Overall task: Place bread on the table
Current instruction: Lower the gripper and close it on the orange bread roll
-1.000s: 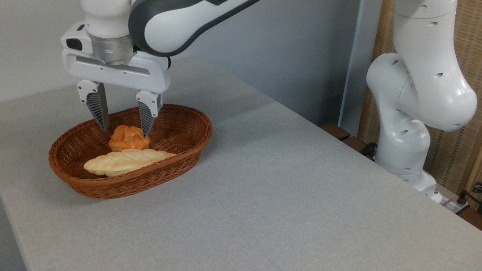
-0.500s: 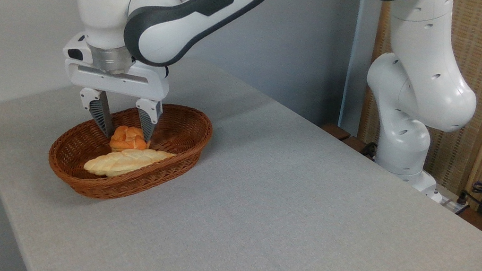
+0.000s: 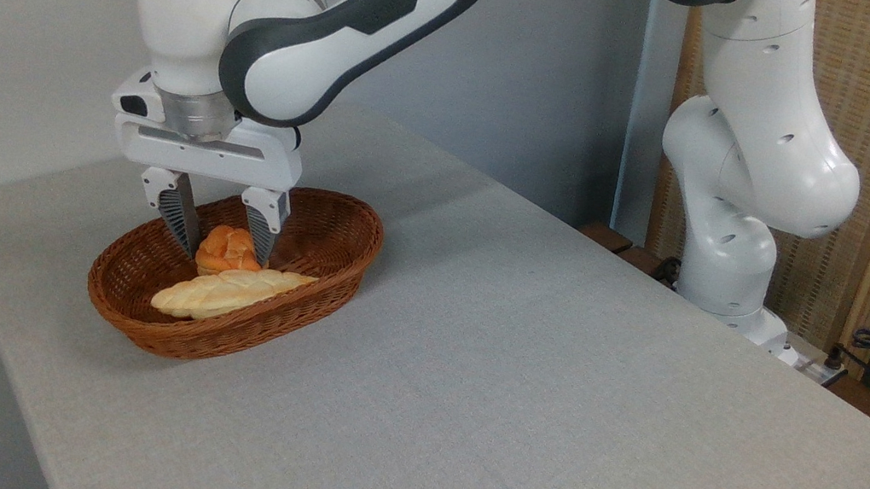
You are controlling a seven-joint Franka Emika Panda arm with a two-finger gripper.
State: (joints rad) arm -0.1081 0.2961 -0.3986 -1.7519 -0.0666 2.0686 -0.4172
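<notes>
Lowered over the last second: gripper [image 3: 226,255] now deeper in the basket [image 3: 329,263], with wrist and forearm down a little as well. Fingers still at a wide spread, one dark pad on each side of the bun [image 3: 229,250] and right against it. Left fingertip dropped below the bun's top, right fingertip likewise, reaching to just above the long loaf [image 3: 229,291]. Bun nudged slightly left and looking a touch narrower between the pads. No lift visible; contact with the basket floor hidden by the loaf.
</notes>
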